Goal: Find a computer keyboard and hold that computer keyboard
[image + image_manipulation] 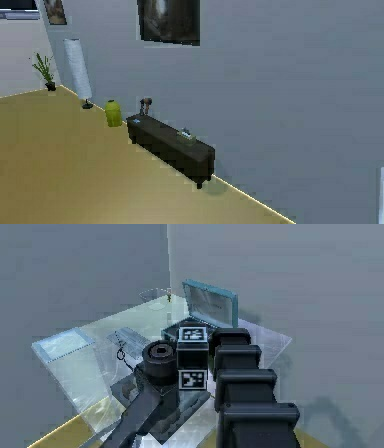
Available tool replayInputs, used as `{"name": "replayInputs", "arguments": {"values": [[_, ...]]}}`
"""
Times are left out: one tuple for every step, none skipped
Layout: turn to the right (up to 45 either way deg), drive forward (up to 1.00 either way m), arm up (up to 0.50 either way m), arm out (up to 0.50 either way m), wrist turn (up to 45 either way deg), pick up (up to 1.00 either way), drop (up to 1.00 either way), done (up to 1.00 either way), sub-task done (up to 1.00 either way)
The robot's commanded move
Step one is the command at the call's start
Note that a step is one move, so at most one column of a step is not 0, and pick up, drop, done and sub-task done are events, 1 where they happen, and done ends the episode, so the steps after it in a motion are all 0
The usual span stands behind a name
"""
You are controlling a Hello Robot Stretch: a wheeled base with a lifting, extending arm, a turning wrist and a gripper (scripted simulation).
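Jaws beside 2 black-marked white squares (pixel 192 378).

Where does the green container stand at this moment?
In the forward view's left half, the green container stands on the floor by the wall, between the tall white lamp and the low dark cabinet.

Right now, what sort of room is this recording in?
Probably a living room in a house: a long low dark cabinet, a dark framed picture hung above it, and a small green potted plant in the corner.
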Motion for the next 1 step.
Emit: {"name": "replayInputs", "arguments": {"values": [[0.0, 0.0, 0.0, 0.0, 45.0, 0.0, 0.0, 0.0, 0.0]]}}
